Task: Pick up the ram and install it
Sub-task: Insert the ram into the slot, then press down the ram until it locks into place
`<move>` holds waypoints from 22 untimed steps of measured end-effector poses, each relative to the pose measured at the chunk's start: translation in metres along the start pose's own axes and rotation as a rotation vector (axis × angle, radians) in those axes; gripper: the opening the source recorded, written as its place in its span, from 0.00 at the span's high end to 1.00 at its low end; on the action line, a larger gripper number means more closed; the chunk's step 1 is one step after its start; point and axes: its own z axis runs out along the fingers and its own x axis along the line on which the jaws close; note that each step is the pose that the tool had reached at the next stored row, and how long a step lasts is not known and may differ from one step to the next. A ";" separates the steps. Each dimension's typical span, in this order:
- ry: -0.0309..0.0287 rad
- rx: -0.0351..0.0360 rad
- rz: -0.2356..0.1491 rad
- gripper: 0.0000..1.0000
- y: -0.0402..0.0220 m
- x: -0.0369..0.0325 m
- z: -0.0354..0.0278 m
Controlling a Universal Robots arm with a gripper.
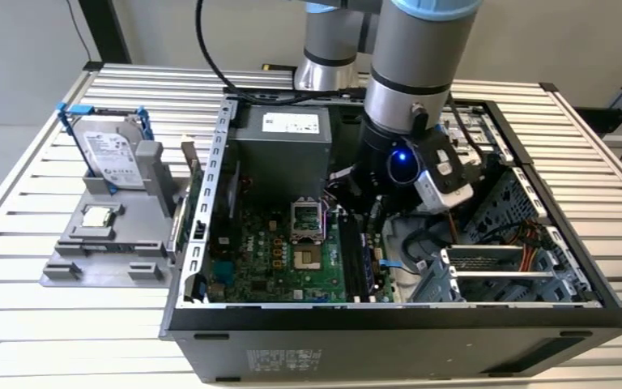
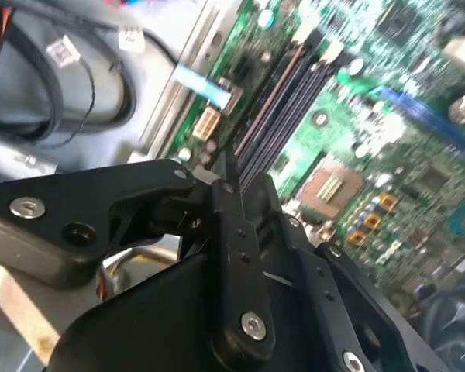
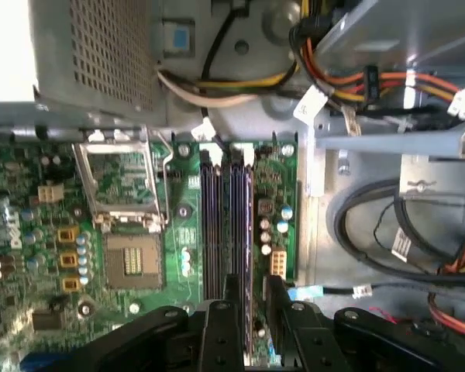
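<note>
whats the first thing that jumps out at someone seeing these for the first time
The big grey robot arm reaching down into the open computer case in the exterior view. In the first wrist view, its gripper sits right over the dark memory slots on the green motherboard, beside the open processor socket.

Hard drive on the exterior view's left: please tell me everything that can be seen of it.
The hard drive is a silver, metallic-looking rectangle with a pale label on its face. It sits in a blue frame. It stands upright in a grey holder on the slatted table, outside the open computer case. Only the frame and holder appear to touch it.
</note>
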 end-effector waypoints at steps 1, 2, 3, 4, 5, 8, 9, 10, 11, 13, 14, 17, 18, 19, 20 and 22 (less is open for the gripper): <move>0.0007 -0.0185 0.001 0.00 0.0000 0.0000 0.0000; 0.0013 -0.0362 0.001 0.00 0.0000 0.0000 -0.0001; 0.0018 -0.0537 0.002 0.00 0.0000 0.0000 0.0000; 0.0024 -0.0723 0.003 0.00 0.0000 0.0000 0.0000; 0.0029 -0.0915 0.003 0.00 0.0000 0.0000 0.0000; 0.0049 -0.1447 0.007 0.00 -0.0001 0.0000 -0.0001; 0.0056 -0.1590 0.007 0.00 -0.0002 0.0000 -0.0001; 0.0055 -0.1620 0.008 0.00 -0.0002 0.0000 -0.0001; 0.0057 -0.1627 0.008 0.00 -0.0002 0.0000 -0.0001; 0.0058 -0.1638 0.008 1.00 -0.0003 0.0000 -0.0002; 0.0058 -0.1645 0.008 1.00 -0.0003 0.0000 -0.0002; 0.0058 -0.1665 0.008 1.00 -0.0003 0.0000 -0.0002; 0.0059 -0.1672 0.008 1.00 -0.0003 0.0000 -0.0001; 0.0059 -0.1679 0.008 1.00 -0.0003 0.0000 -0.0001; 0.0059 -0.1685 0.008 1.00 -0.0003 0.0000 -0.0002; 0.0059 -0.1698 0.008 1.00 -0.0003 0.0000 -0.0002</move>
